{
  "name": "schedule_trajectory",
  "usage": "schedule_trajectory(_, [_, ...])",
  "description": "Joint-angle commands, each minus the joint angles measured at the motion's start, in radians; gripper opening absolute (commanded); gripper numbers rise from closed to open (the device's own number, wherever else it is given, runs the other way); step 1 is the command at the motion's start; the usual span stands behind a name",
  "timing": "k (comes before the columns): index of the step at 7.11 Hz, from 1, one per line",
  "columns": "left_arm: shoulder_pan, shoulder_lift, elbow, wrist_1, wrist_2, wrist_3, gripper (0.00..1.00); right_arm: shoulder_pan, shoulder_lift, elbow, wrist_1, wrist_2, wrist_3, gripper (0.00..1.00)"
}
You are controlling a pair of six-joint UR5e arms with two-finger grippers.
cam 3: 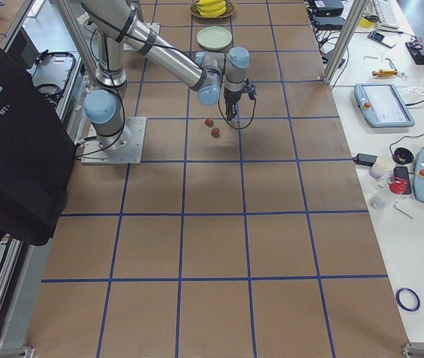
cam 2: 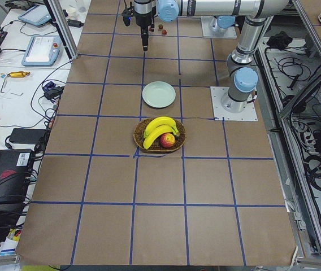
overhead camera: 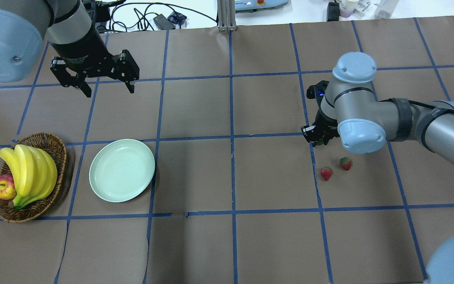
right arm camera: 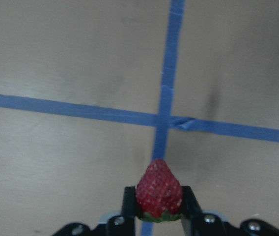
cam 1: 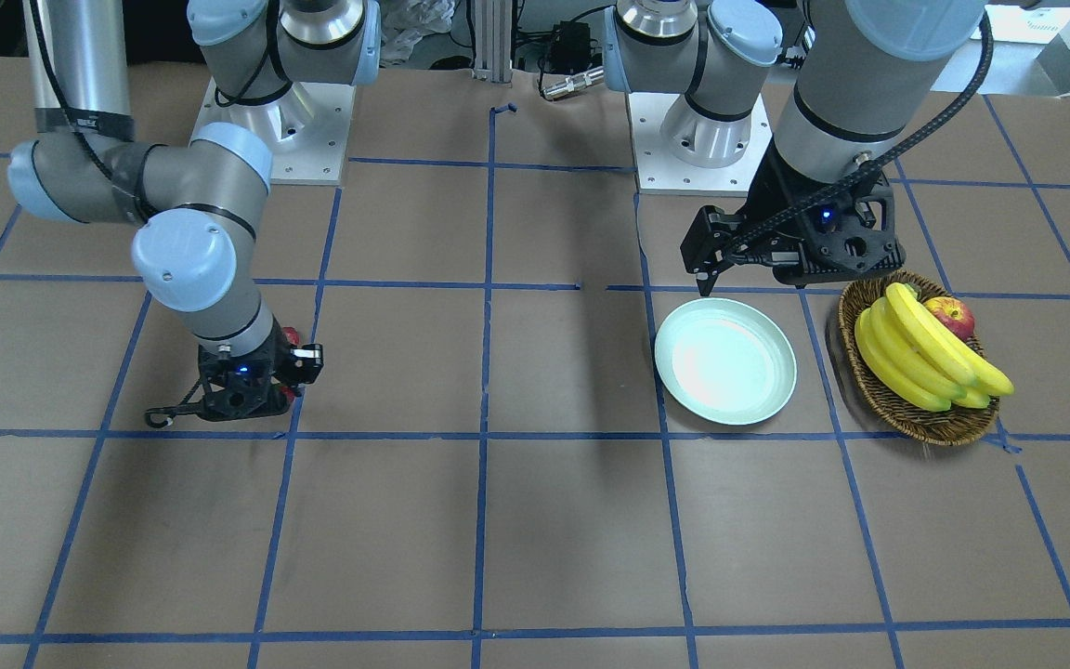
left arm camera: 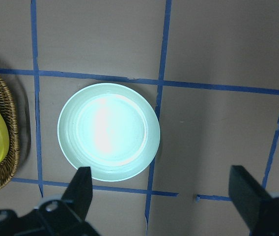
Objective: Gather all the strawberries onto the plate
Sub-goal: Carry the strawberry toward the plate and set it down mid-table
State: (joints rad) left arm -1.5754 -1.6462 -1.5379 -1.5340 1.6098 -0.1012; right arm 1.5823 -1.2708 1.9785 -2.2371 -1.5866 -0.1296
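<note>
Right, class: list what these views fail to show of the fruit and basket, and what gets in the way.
1. Front-facing view: the right arm covers the two loose strawberries; only a red sliver shows.
2. Overhead view: the held strawberry is almost hidden under that arm's wrist.
3. Left wrist view: the basket is cut by the left edge, the apple out of frame.
4. Exterior left view: the strawberries are mere specks.

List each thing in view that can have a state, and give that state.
plate: empty
held strawberry: clamped in right gripper
right gripper: shut on held strawberry
loose strawberries: two, lying on table
left gripper: open, empty
basket: holds bananas and apple
</note>
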Motion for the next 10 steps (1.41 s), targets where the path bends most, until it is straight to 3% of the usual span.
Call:
schedule_trajectory(1, [0.000,0.000,-0.001,0.000,-0.001,-0.002,1.00,0.150,0.014,-0.091,0.075,0.023,0.187,0.00])
schedule_trajectory(3, [0.000,0.000,-0.001,0.000,0.001,-0.002,1.00,0.291,0.071,-0.180,0.068,0.169,0.467,0.00])
schedule_trajectory(6, [-0.002,0.000,-0.001,0.000,-0.002,-0.005,1.00,0.437,0.194,-0.308,0.057,0.178,0.678,0.00])
schedule_trajectory(10, [-0.002,0.000,-0.002,0.000,-0.002,-0.006,1.00,0.524,0.243,-0.288,0.030,0.172,0.774,0.00])
